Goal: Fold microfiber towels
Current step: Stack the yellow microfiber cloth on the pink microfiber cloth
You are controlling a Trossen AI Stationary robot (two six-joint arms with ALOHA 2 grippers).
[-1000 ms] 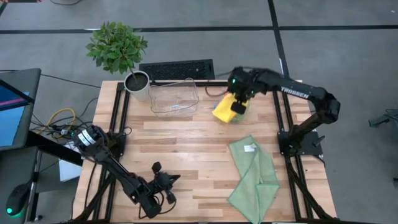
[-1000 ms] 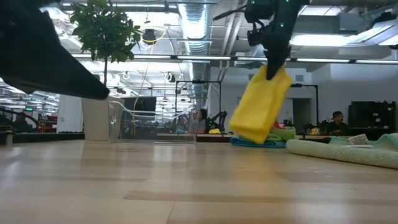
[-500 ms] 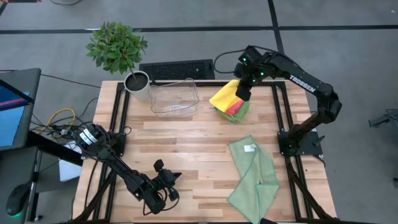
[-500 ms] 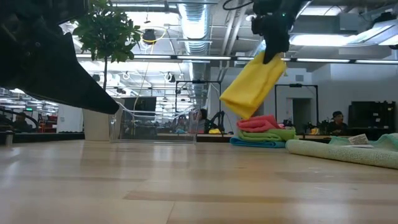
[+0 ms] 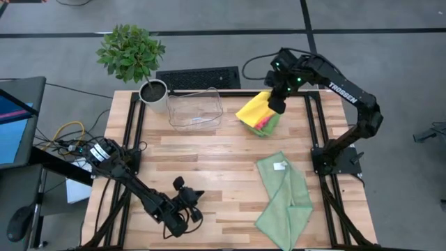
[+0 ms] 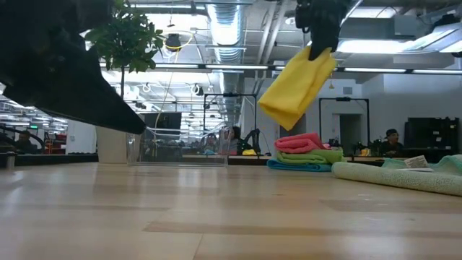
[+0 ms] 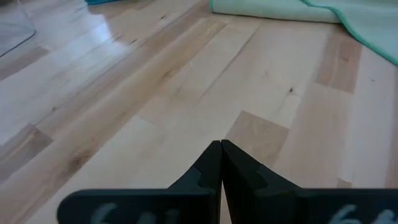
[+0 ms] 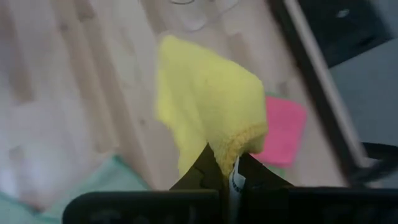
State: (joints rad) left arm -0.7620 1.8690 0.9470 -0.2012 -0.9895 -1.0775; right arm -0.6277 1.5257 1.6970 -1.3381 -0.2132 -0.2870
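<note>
My right gripper (image 5: 277, 103) is shut on a folded yellow towel (image 6: 297, 87), held high over a stack of folded towels, pink (image 6: 302, 141) on bright green on blue, at the table's far right. The yellow towel also shows in the high view (image 5: 254, 109) and the right wrist view (image 8: 199, 112). A pale sage green towel (image 5: 284, 195) with a white tag lies loosely folded on the table's near right. My left gripper (image 7: 220, 149) is shut and empty, low over the table's near left (image 5: 187, 209). My right gripper pinches the yellow towel's upper corner (image 8: 239, 144) between its two fingers, several layers at a hemmed edge beside a white tag. The fingers come from above, pointing down. The towel hangs slanting below them, lifted clear above the stack.
A clear plastic bin (image 5: 195, 108) stands at the table's far middle, a potted plant (image 5: 150, 87) at the far left corner. Bare wood lies in the table's middle (image 5: 209, 160). People and benches show in the room beyond.
My right gripper has risen with the yellow towel, which has lifted higher, clear above the stack, and now hangs slanting. My left arm has shifted a little toward the right.
</note>
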